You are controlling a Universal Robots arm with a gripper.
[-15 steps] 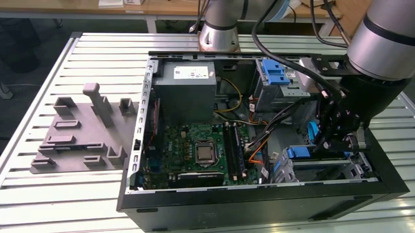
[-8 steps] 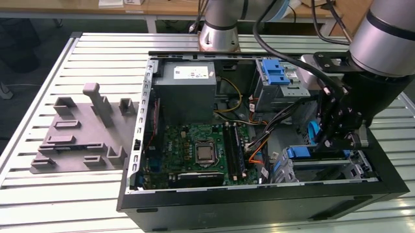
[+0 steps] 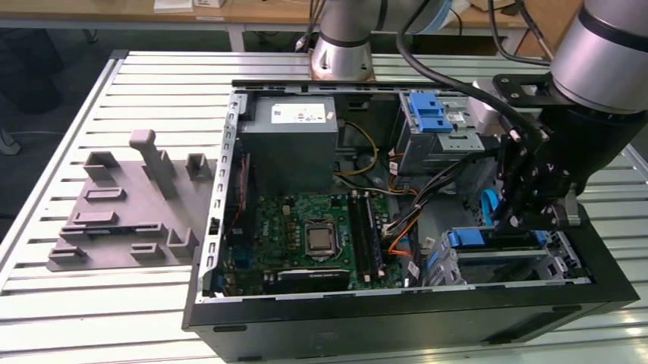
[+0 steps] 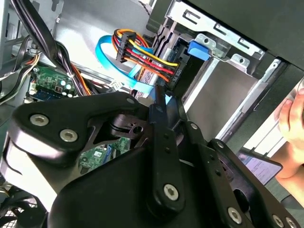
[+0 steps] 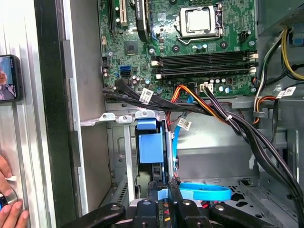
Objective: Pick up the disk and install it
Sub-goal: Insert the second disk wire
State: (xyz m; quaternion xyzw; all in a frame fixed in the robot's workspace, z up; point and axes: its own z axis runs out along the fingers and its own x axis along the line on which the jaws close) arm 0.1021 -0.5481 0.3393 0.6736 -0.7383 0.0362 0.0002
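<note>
The disk (image 5: 151, 144) stands on edge in the drive bay at the case's front corner, its blue carrier frame (image 3: 495, 237) showing between the silver bay walls. My gripper (image 5: 163, 192) reaches down into the case (image 3: 405, 322) right at the disk. Its black fingers (image 5: 152, 194) straddle the disk's thin edge, with a sliver of blue between them. In the second wrist view the gripper (image 4: 160, 95) tapers to a point just short of a connector with red, yellow and black wires (image 4: 142, 57).
A blue ribbon cable (image 5: 204, 192) loops beside the fingers. Black cable bundles (image 5: 247, 133) cross above the bay. The motherboard (image 3: 303, 235), a grey power supply (image 3: 288, 144) and a second cage with a blue latch (image 3: 430, 114) fill the case. A person's hand (image 5: 7, 204) rests outside.
</note>
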